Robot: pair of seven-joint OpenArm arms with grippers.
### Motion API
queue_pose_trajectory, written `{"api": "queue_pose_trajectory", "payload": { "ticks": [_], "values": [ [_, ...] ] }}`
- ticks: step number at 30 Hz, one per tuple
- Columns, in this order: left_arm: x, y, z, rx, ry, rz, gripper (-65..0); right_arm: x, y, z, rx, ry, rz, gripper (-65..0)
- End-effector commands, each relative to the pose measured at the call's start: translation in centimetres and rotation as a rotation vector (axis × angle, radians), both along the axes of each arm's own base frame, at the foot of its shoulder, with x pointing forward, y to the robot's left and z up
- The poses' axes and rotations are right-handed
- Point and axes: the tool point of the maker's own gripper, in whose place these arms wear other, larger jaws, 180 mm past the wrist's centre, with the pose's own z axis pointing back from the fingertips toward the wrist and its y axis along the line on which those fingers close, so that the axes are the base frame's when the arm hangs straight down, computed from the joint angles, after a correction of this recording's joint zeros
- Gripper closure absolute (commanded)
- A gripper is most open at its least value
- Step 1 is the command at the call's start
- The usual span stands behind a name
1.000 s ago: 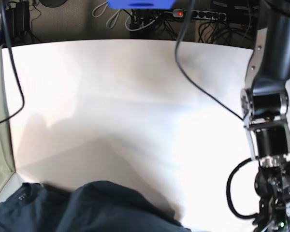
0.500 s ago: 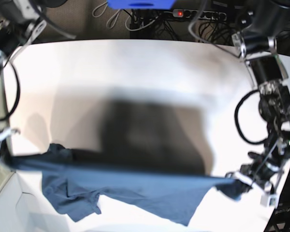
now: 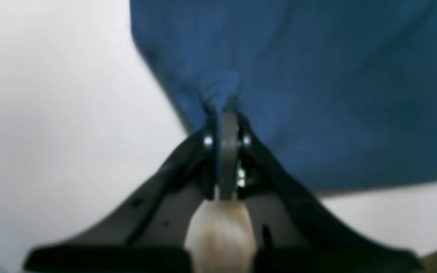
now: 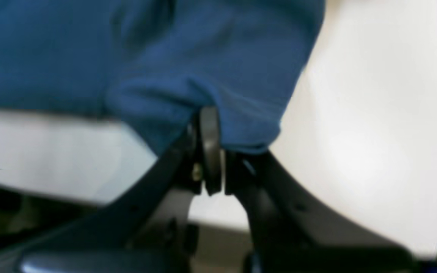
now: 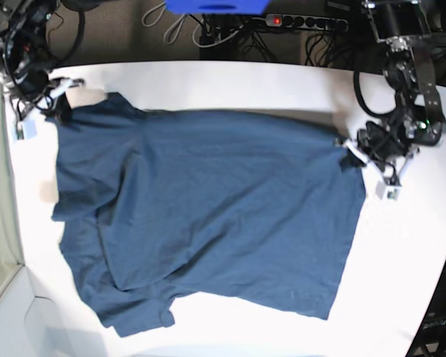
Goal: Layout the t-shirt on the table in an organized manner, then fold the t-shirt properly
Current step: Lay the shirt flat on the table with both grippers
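Across the tabletop [image 5: 208, 82] I see the t-shirt [image 5: 208, 216] spread mostly flat, though its near-left sleeve is rumpled; layout looks nearly done to me, folding not begun. At the shirt's far-left corner my right gripper [image 5: 59, 104] pinches the cloth; at its right edge my left gripper [image 5: 349, 156] is clamped on fabric, both arms still well above the table.
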Motion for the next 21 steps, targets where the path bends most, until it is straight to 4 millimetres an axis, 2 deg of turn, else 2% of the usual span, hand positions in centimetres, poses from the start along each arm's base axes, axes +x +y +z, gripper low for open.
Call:
{"api": "queue_pose_trajectory", "payload": {
  "ticks": [1, 6, 9, 16, 19, 21],
  "values": [
    [0.2, 0.3, 0.7, 0.004, -0.027, 0.0, 0.0, 0.3, -0.2, 1.0, -0.009, -0.04, 0.008, 0.0],
    [-3.3, 0.2, -1.7, 0.006, 0.09, -0.006, -0.9, -2.7, -0.9, -0.4, -0.039, 0.06, 0.029, 0.0],
    [-4.7, 0.2, -2.5, 0.009, 0.15, -0.01, -6.9, -4.1, -0.6, -1.3, -0.054, 0.132, 0.077, -0.2],
    [-5.6, 0.3, -3.0, 0.012, 0.177, -0.01, -18.7, -5.8, -0.5, -1.9, -0.071, 0.194, 0.116, -20.2],
    [-5.9, 0.7, -2.8, 0.018, 0.171, 0.0, -21.1, -6.4, -0.4, -1.6, -0.081, 0.199, 0.122, -23.6],
    [-6.2, 1.7, -1.5, 0.037, 0.131, 0.028, -22.6, -6.6, -0.5, -1.6, -0.083, 0.201, 0.118, -23.5]
  ]
}}
